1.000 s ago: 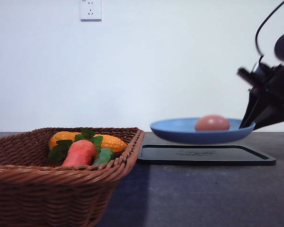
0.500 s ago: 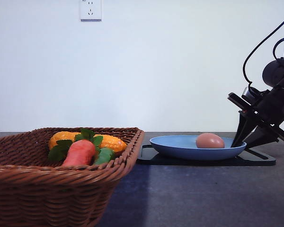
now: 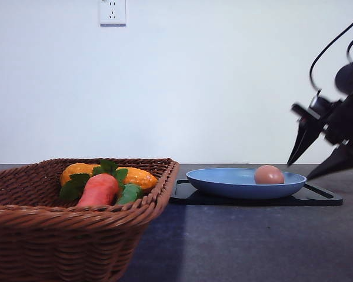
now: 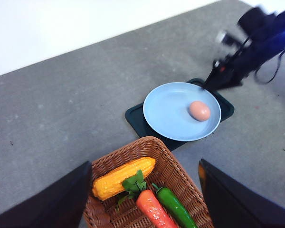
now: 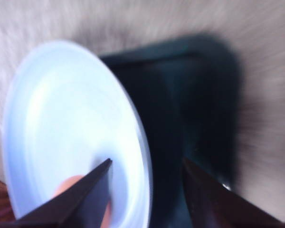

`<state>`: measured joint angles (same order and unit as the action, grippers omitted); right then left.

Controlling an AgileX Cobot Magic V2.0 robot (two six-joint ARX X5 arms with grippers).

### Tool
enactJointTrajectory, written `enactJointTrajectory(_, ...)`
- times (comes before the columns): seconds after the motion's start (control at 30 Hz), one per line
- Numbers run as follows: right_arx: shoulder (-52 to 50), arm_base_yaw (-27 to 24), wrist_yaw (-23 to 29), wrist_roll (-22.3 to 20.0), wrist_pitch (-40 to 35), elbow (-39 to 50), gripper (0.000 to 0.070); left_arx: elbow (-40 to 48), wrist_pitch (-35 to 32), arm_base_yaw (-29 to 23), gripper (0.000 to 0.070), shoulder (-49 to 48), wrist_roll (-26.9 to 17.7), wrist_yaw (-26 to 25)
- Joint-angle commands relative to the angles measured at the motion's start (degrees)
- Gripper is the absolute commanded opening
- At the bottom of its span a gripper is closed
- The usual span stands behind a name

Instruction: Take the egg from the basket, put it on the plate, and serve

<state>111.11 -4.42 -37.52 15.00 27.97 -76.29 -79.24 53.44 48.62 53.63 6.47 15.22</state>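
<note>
Blue matte plate (image 3: 246, 183) is sitting on the black tray (image 3: 317, 198), which is lying on the dark bench (image 3: 253, 241). The egg (image 3: 269, 174) is resting inside the plate, toward the side nearest the right arm; the left wrist view is showing the same egg (image 4: 199, 110) on the plate (image 4: 171, 111).

The wicker basket (image 3: 76, 235) is standing at the near left of the bench, apart from the tray. It is holding a carrot (image 3: 97, 190), a corn cob (image 3: 138, 176) and a green pepper (image 3: 129, 192), and no egg is visible in it.

The right end effector (image 3: 317, 161) is hanging just beside the plate rim with its fingers spread apart and gripping nothing. The left end effector (image 4: 142, 209) is looking down over the basket with its fingers wide apart and nothing between them.

Status, as a judgement: the transfer appears complete, since the egg is lying on the plate. The serving step also appears complete or nearly so, since the plate is seated on the tray and released. Any remaining work is probably limited to clearing the right arm from the plate.
</note>
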Motion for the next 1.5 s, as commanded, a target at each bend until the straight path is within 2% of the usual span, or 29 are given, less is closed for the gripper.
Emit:
enactJointTrajectory(0.0,-2.25,-0.66,-0.16,-0.3,-0.33,-1.84,0.0297,-0.96,-1.46,0.4,0.0452,1.39,-1.56,0.31)
enactJointTrajectory(0.07,-5.34,-1.52,-0.18,0.06,-0.09,-1.84,0.0264,-0.96,-2.71,0.4,0.0419,2.85,-2.47,0.32)
enactJointTrajectory(0.13,-8.86,-2.35,-0.21,0.15,0.57,-1.84,0.0164,-0.96,-4.01,0.28,0.0351,4.46,-3.58,0.33)
enactJointTrajectory(0.2,-13.04,-2.96,-0.19,-0.05,1.33,-1.84,0.0019,-0.96,-5.25,-0.15,0.0215,6.26,-5.59,0.33)
enactJointTrajectory(0.23,-15.15,-3.04,-0.13,-0.13,1.39,-1.84,0.0005,-0.96,-5.61,-0.48,0.0112,7.12,-7.08,0.33)
enactJointTrajectory(0.3,-19.6,-3.06,-0.08,-0.19,1.74,-1.84,0.0,-0.96,-6.78,-1.26,0.0,9.06,-10.37,0.38)
enactJointTrajectory(0.47,-30.1,-2.28,0.1,-1.39,4.23,-1.84,0.0,-0.96,-9.92,-5.57,0.0,13.42,-14.67,1.22)
enactJointTrajectory(0.53,-33.84,-1.07,0.7,-3.07,6.72,-1.82,0.0,-0.94,-10.1,-8.49,0.0,14.7,-15.12,2.1)
enactJointTrajectory(0.6,-37.3,0.78,3.39,-5.44,10.21,-1.81,0.0,-0.94,-10.11,-12.27,0.0,15.59,-16.6,2.21)
enactJointTrajectory(0.7,-42.06,5.05,11.62,-8.67,15.79,-1.7,0.0,-0.91,-10.06,-20.15,0.0,16.34,-16.33,1.93)
enactJointTrajectory(0.77,-44.62,8.85,17.64,-10.05,18.5,-1.63,0.0,-0.82,-9.79,-25.46,0.0,16.3,-14.85,-0.32)
enactJointTrajectory(0.87,-47.7,14.69,26.65,-10.73,20.27,-1.23,0.0,-0.32,-9.94,-33.07,0.0,15.17,-12.04,-8.19)
enactJointTrajectory(0.97,-50.22,20.19,34.16,-10.75,19.72,0.11,0.0,1.97,-12.92,-37.13,0.0,12.7,-10.12,-14.95)
enactJointTrajectory(1.07,-52.69,25.17,39.83,-10.75,16.68,3.69,0.0,6.42,-17.4,-37.63,0.0,8.97,-9.97,-16.68)
enactJointTrajectory(1.23,-57.51,31.2,46.34,-10.75,4.64,16.07,0.0,18.19,-26.05,-37.01,0.0,0.67,-7.88,-16.71)
enactJointTrajectory(1.37,-60.71,34.07,47.08,-10.75,-8.52,29.01,0.0,29.86,-31.97,-35.4,0.0,-7.52,-5.22,-16.72)
enactJointTrajectory(1.47,-61.53,35.23,47.1,-10.61,-19.32,38.51,0.0,37.99,-34.16,-34.24,0.0,-13.0,-5.03,-16.7)
